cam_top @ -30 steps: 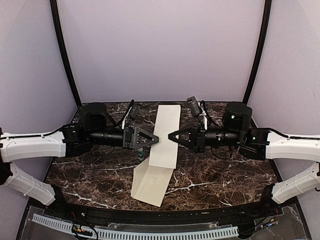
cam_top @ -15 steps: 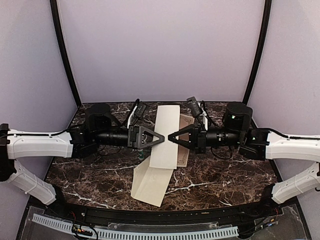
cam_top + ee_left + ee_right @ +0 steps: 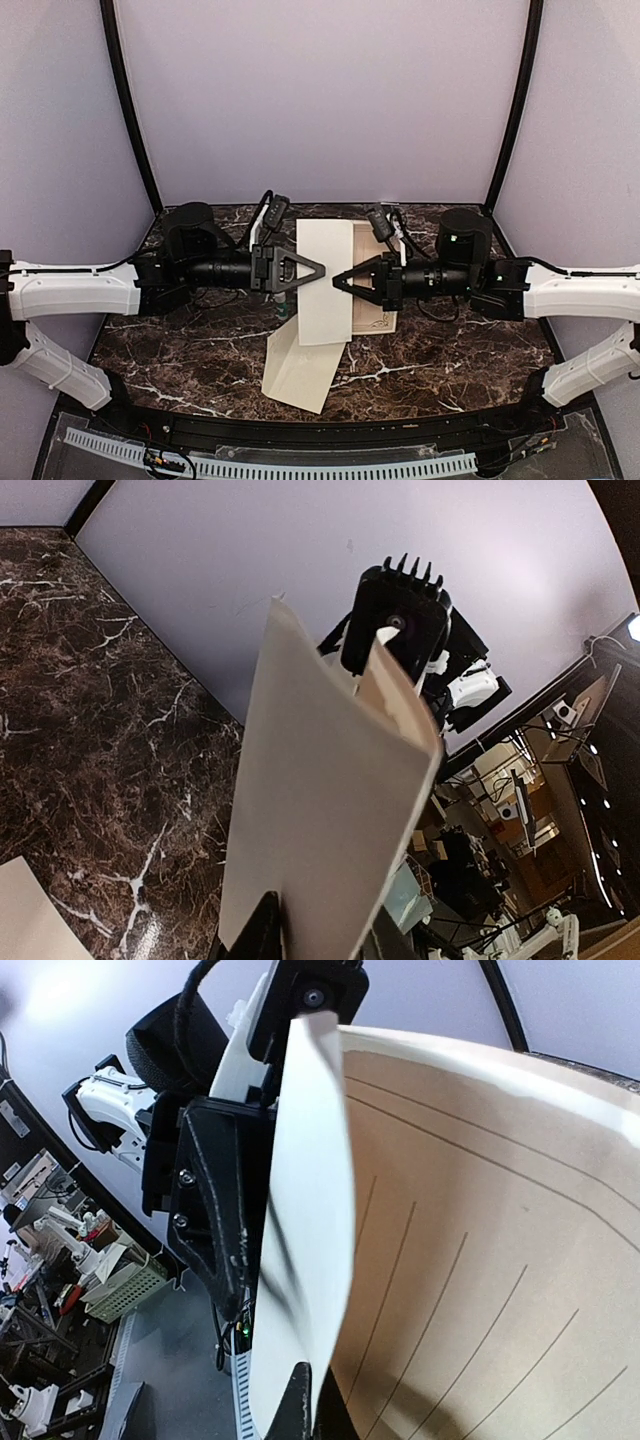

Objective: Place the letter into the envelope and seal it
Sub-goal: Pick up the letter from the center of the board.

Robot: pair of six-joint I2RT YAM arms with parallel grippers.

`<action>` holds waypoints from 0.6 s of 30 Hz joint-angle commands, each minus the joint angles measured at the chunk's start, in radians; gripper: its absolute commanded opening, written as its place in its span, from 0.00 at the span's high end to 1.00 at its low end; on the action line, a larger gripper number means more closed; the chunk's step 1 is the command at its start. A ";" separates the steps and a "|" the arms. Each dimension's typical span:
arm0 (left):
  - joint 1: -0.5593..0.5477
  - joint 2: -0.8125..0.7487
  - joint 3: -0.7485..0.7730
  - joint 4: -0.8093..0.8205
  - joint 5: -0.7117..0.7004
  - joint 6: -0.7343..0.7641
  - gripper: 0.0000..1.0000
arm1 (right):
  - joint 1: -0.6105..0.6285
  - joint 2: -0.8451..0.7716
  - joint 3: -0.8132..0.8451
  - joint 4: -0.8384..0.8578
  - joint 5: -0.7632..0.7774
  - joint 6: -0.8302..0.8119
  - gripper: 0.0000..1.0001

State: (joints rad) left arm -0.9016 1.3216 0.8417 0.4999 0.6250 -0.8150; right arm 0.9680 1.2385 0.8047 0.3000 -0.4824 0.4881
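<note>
Clearly the work is at the stage of getting the letter in hand, not yet at the insertion. Over the dark marbled counter (image 3: 450,360) the largest loose thing is the letter (image 3: 376,318). It is a creased sheet, pale on its outer face and tan with a thin dark frame on the inner one, held up off the counter above the far end of the envelope (image 3: 298,375). The envelope lies flat and slanted, and its far end is hidden under the letter, so I cannot make out the flap.

The right hand (image 3: 337,281), above and just right of the envelope's far end, is clamped tight on the letter's edge. The left hand (image 3: 320,270), above and just left of that same end, has its fingers drawn in narrow on either side of the opposite edge. Whether they truly pinch the paper I cannot tell.

As I judge it, the next move needs a sure grip from the left hand. The sheet would then be pressed flat along its crease and brought down edge-first to the envelope's mouth, probably with one hand freed to steady the envelope.

A second ago only a narrow pale strip showed above the envelope, leaning right at its far end, with no tan in sight. Now the sheet has turned squarer and the framed tan face shows. The left hand's fingers stood wider then — the envelope has not shifted.
</note>
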 commanded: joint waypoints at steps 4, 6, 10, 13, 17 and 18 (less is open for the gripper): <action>-0.005 -0.054 -0.021 0.022 -0.018 0.004 0.78 | -0.002 -0.007 0.004 0.016 0.046 0.011 1.00; -0.005 -0.053 -0.019 0.020 -0.016 0.002 0.80 | -0.002 -0.011 0.005 0.009 0.049 0.012 1.00; -0.005 -0.038 -0.010 0.016 -0.004 0.002 0.88 | -0.002 -0.014 0.005 0.006 0.052 0.016 1.00; -0.005 -0.023 -0.002 0.012 -0.001 0.001 1.00 | -0.002 -0.015 0.003 0.000 0.060 0.018 1.00; -0.004 -0.031 -0.006 0.013 -0.011 0.001 1.00 | -0.002 -0.023 0.007 -0.012 0.067 0.019 0.94; -0.005 -0.036 -0.009 0.008 -0.018 0.004 1.00 | -0.002 -0.027 0.007 -0.015 0.071 0.019 0.87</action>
State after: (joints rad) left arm -0.9016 1.3041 0.8341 0.4984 0.6086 -0.8200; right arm 0.9680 1.2388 0.8047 0.2821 -0.4419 0.5030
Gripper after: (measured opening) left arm 0.005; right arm 0.041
